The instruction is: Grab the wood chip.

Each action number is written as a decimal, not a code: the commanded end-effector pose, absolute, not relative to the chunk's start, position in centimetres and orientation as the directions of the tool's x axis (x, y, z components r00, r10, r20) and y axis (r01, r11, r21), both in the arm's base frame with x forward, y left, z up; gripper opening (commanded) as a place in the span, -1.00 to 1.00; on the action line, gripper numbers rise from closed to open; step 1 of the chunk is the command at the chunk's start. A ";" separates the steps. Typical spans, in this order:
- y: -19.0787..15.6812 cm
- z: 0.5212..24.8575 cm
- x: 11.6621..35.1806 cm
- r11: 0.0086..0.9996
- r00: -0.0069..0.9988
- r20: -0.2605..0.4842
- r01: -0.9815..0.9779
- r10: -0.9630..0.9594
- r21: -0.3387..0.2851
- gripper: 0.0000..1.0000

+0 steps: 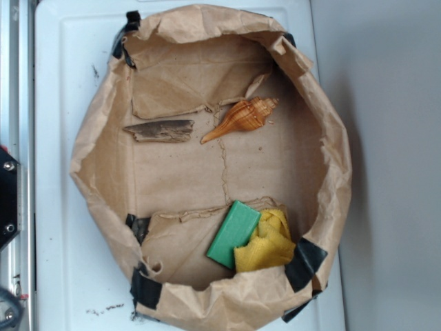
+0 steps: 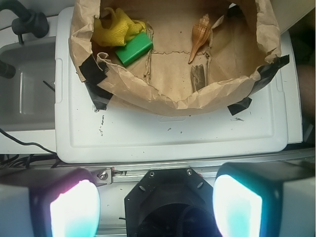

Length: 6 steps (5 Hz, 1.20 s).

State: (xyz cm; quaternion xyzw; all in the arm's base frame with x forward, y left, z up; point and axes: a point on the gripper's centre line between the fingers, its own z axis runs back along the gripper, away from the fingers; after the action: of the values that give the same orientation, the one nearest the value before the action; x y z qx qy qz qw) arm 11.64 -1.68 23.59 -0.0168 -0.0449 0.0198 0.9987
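The wood chip (image 1: 160, 130) is a flat grey-brown sliver lying on the floor of the brown paper bag (image 1: 103, 138), at its upper left. In the wrist view the wood chip (image 2: 198, 78) shows upright just behind the bag's near rim (image 2: 173, 101). My gripper (image 2: 155, 205) is open, its two glowing fingertips (image 2: 74, 210) wide apart at the bottom of the wrist view, well short of the bag and above the black robot base. The gripper does not show in the exterior view.
An orange spiral seashell (image 1: 241, 117) lies just right of the chip. A green block (image 1: 233, 234) and a yellow cloth (image 1: 265, 243) sit at the bag's lower right. Torn paper flaps (image 1: 172, 93) lie behind the chip. The bag stands on a white tray (image 2: 173, 138).
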 end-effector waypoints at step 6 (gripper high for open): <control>3.0 19.0 23.2 1.000 0.999 0.041 -0.013 0.013 0.004 1.00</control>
State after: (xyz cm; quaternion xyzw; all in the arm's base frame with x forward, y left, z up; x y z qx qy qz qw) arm 23.05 2.99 18.15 0.0005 -0.0038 0.0077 1.0000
